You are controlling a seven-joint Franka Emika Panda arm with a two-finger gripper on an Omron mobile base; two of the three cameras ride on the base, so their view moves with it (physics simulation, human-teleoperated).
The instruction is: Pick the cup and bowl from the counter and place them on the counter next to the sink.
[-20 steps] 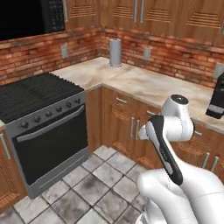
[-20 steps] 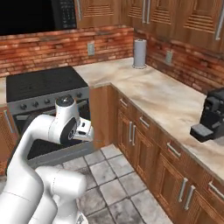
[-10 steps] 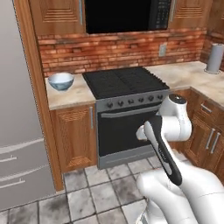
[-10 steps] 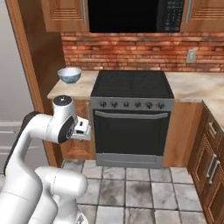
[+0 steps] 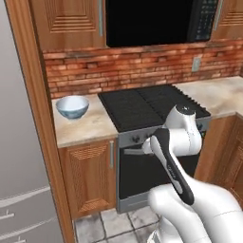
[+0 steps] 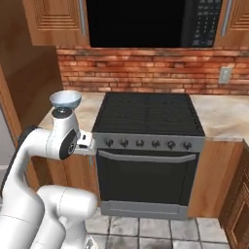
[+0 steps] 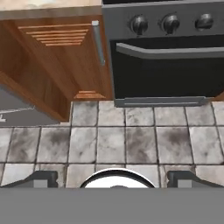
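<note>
Gripper (image 7: 112, 179) jaws stand wide apart and grasp nothing, pointing down at the grey floor tiles (image 7: 109, 144) before the black stove (image 6: 146, 114); the bowl (image 5: 72, 107) sits upright on the counter (image 5: 90, 126) left of the stove, near the brick wall (image 5: 118, 71), well apart from the gripper.

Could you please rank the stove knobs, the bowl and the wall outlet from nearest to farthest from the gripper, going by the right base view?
From the open gripper:
1. Stove knobs: nearest, just to its right on the front panel.
2. Bowl: behind it, on the counter.
3. Wall outlet: farthest, at the far right on the brick.
</note>
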